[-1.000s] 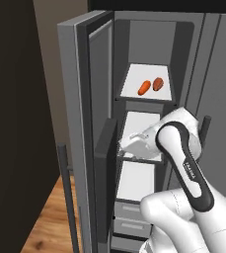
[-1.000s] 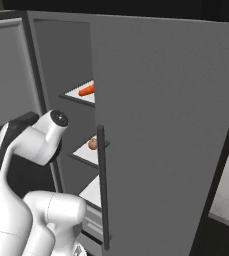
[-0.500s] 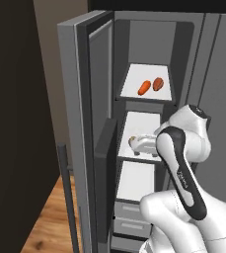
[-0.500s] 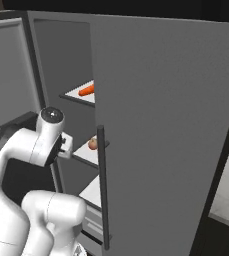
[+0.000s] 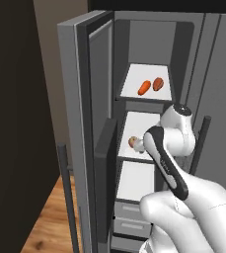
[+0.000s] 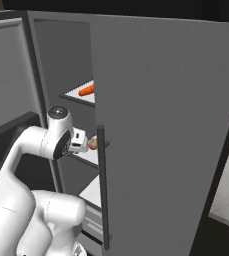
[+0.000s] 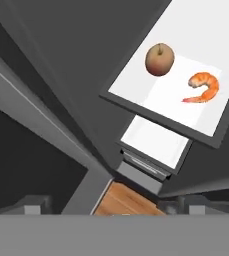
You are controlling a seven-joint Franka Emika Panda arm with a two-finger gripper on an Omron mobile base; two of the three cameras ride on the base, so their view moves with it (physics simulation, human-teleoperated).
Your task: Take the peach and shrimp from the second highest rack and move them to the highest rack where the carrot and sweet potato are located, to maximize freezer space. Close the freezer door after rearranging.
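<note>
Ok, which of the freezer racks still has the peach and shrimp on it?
The second highest rack, holding the peach beside the shrimp. The highest rack carries the carrot and sweet potato.

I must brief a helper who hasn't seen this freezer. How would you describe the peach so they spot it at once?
Look into the open freezer and find the second rack from the top. Two items lie there: the peach is the round, brownish one with a small stem dimple, beside the curled orange shrimp.

Matt grey freezer door (image 5: 87, 138), smooth white rack (image 7: 196, 60), seemingly wooden floor (image 5: 50, 217).
</note>
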